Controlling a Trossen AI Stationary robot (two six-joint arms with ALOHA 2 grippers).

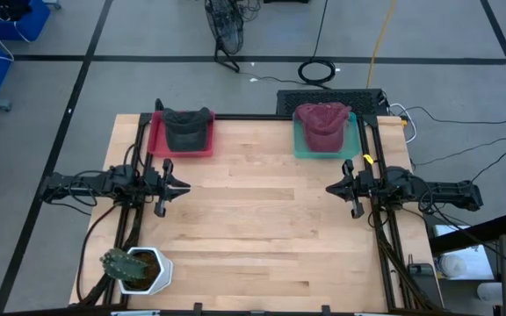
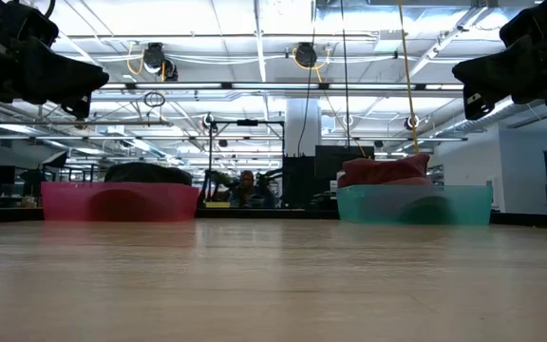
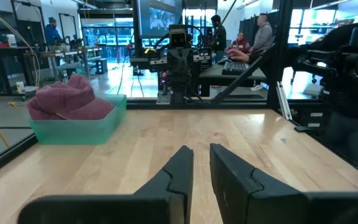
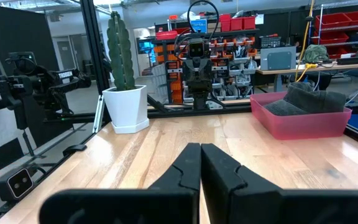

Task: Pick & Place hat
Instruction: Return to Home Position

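You see both hats far from each hand: left hand (image 1: 172,186) a bit open, right hand (image 1: 339,188) closed, both holding nothing.

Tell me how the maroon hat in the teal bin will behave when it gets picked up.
The maroon hat is probably soft: it slumps unevenly in the teal bin and may sag when lifted. It looks like fabric, so likely light and unlikely to slip or roll.

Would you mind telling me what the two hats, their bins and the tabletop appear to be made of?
The maroon hat and dark grey hat look like soft woven fabric: they slump and crease. The teal bin and pink bin seem translucent moulded plastic with a slight sheen. The tabletop appears to be jointed wooden planks with visible grain, lightly glossy.
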